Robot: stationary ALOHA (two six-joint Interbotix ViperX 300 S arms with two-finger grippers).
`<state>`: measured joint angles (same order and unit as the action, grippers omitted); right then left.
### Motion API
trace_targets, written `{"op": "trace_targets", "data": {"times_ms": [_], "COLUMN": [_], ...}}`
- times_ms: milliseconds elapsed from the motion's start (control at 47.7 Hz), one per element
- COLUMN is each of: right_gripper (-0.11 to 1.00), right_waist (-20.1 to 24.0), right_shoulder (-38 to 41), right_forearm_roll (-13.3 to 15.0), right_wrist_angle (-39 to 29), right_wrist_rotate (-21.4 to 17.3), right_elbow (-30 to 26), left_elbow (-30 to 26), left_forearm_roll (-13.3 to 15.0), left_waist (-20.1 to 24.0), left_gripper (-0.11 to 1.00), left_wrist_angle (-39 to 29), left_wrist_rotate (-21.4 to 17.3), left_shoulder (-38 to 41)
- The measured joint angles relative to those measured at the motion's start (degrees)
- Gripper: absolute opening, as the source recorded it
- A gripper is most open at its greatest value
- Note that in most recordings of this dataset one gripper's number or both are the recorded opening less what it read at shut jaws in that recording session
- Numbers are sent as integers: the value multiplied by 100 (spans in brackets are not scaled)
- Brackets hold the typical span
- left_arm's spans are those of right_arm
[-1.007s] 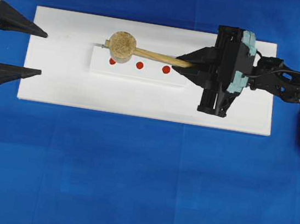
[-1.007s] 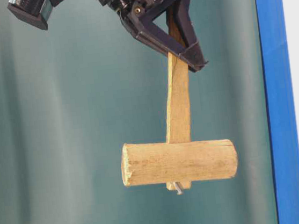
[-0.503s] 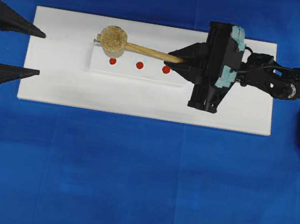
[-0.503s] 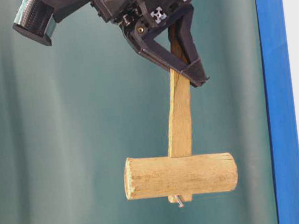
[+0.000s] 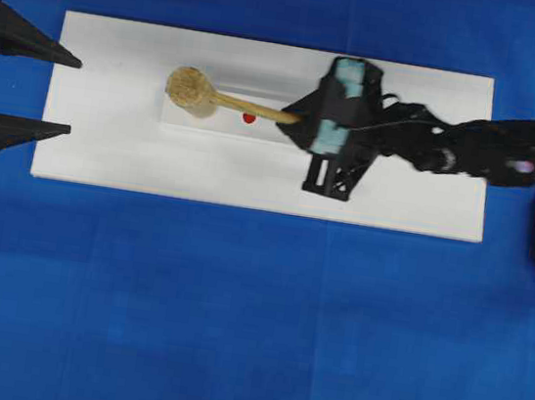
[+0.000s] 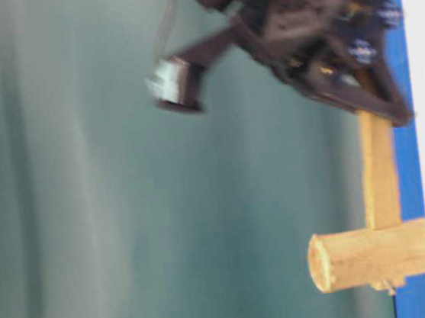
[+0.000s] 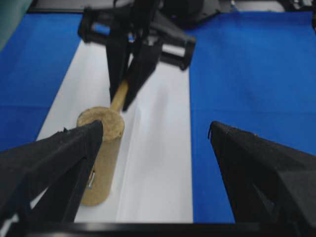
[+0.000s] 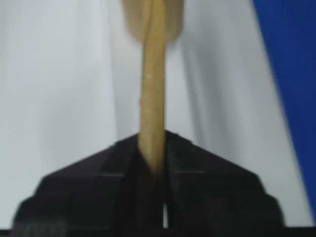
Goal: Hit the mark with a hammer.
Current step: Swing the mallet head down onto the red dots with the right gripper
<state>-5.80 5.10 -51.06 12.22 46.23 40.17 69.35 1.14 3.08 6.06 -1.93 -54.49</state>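
Hammer [image 5: 195,90] swung down onto marks.

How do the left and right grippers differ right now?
The right gripper is shut on the hammer handle; the left gripper is open and holds nothing. The right reaches over the white board; the left sits at its left edge. Both have black fingers.

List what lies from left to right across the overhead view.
Left gripper → white board's left edge → hammer head → visible red mark → right gripper clamping the handle → right arm.
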Motion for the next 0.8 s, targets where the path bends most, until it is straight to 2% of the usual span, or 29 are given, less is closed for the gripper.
{"op": "trace_targets", "data": {"times_ms": [189, 357, 587, 797], "right_gripper": [2, 2, 2, 2], "right_waist": [-88, -79, -105, -105], "right_shoulder": [105, -158, -1125, -2074], "right_forearm_roll": [-114, -114, -114, -114], "right_wrist_angle": [-79, -88, -88, -97], "right_wrist_rotate": [-44, -35, -18, -26], "right_elbow": [0, 44, 264, 817], "left_elbow": [0, 0, 0, 0], "left_forearm_roll": [0, 0, 0, 0], "left_waist": [0, 0, 0, 0], "left_gripper": [86, 86, 86, 86], "left_wrist_angle": [-9, -9, -9, -9], "left_wrist_rotate": [0, 9, 9, 9], "left_shoulder": [-9, -9, 0, -9]}}
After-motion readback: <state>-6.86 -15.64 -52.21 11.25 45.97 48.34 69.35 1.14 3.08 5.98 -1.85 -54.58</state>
